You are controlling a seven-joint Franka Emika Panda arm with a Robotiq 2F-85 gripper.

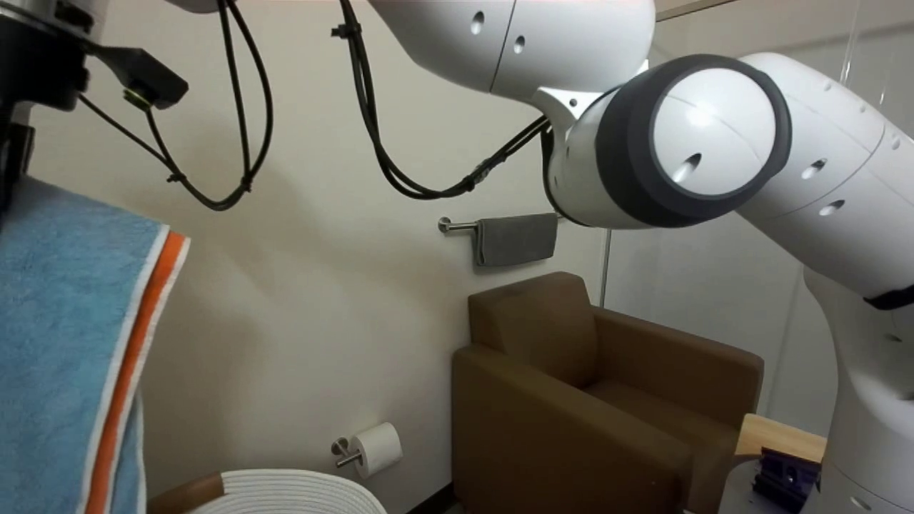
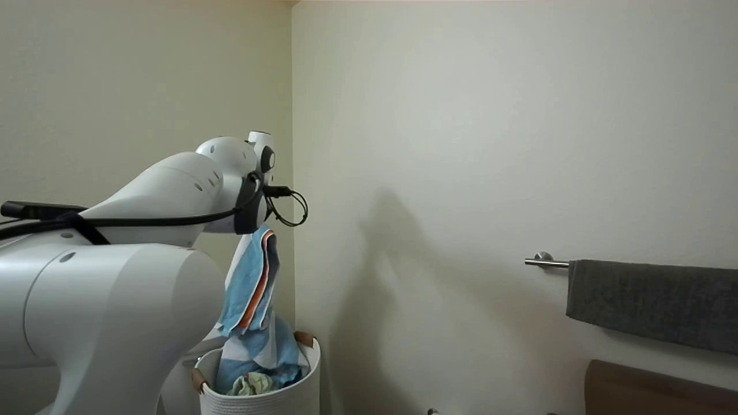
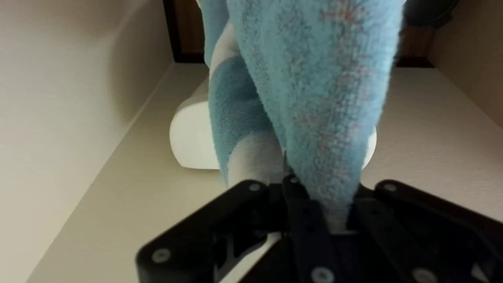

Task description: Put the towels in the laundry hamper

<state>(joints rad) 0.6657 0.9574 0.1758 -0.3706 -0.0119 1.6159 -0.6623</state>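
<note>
- The gripper (image 3: 333,198) is pinched tight on the blue towel (image 2: 252,282)!
- In an exterior view, it dangles above the hamper (image 2: 271,405).
- Inside the hamper, pale green cloth (image 2: 252,384) and blue-and-white fabric (image 2: 265,349); same towel or another, can't tell.

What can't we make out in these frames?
Hamper base: below the bottom edge in both exterior views.
Gripper fingertips: partly covered by the blue towel in the wrist view.
White object: middle hidden by that towel, same view.
Towel bar, far end: behind the arm in an exterior view.
</note>
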